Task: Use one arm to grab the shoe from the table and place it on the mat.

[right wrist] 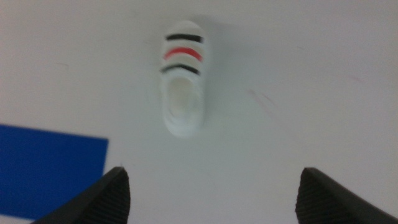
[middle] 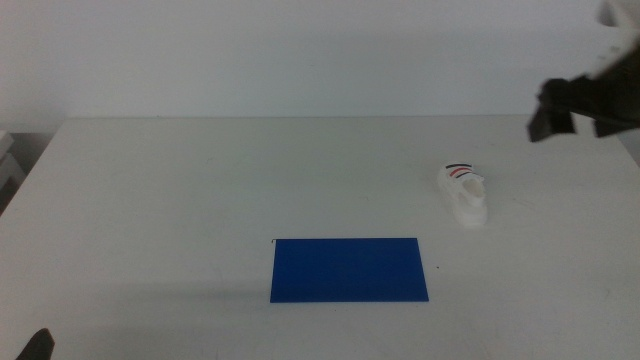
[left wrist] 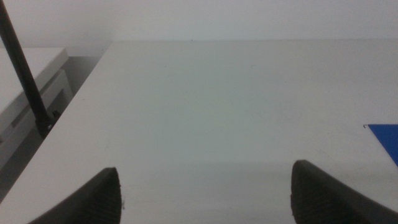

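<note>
One shoe (middle: 463, 194) on surface (middle: 200, 200), beside mat (middle: 349, 269): likely light, stiff; grip across midsole. Right gripper (right wrist: 211, 186) above, fingers apart; left gripper (left wrist: 205, 193) idle, apart.

A plain pale wall (middle: 300, 55) rises behind, with a white cabinet (left wrist: 28, 87) alongside.

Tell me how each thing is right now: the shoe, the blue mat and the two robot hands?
shoe: resting on the table, off the mat, not held.
mat: lying flat, nothing on it.
right hand: open, up in the air above the shoe, not touching it.
left hand: open, waiting low at the table's near left corner, holding nothing.
</note>
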Robot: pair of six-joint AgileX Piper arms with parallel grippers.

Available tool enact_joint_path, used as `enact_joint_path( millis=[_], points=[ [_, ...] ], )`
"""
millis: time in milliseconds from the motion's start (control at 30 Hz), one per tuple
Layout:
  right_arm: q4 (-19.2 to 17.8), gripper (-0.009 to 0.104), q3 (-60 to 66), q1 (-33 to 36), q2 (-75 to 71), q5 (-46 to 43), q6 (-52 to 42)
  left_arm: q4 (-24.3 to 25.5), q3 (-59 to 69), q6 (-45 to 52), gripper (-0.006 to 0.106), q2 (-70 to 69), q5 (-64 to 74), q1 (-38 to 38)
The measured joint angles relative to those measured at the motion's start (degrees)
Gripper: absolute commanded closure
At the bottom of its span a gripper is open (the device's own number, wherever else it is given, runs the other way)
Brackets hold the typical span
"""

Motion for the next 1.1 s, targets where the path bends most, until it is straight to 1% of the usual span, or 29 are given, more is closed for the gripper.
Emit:
enact_joint_path(
  millis=[267, 400, 533, 867, 1000, 1100],
  points=[
    [0.6, 0.004, -18.6, 3.2, 17.4, 7.8, 1.5, 0.0, 0.0, 0.0, 0.007, 0.0, 0.0, 0.0],
    [0.6, 0.004, -24.0, 4.0, 24.1, 9.6, 3.6, 0.0, 0.0, 0.0, 0.007, 0.0, 0.0, 0.0],
    [-0.2, 0.004, -24.9, 4.7, 29.6, 9.5, 5.9, 0.0, 0.0, 0.0, 0.007, 0.0, 0.0, 0.0],
    [-2.3, 0.004, -25.1, 6.2, 37.5, 4.2, 8.3, 0.0, 0.0, 0.1, 0.007, 0.0, 0.0, 0.0],
    [-4.3, 0.010, -25.1, 6.2, 38.7, 3.3, 10.2, 0.0, 0.0, 0.1, 0.007, 0.0, 0.0, 0.0],
    [-5.9, 0.020, -25.1, 6.2, 39.2, 2.5, 11.7, 0.0, 0.0, 0.1, 0.007, 0.0, 0.0, 0.0]
  ],
)
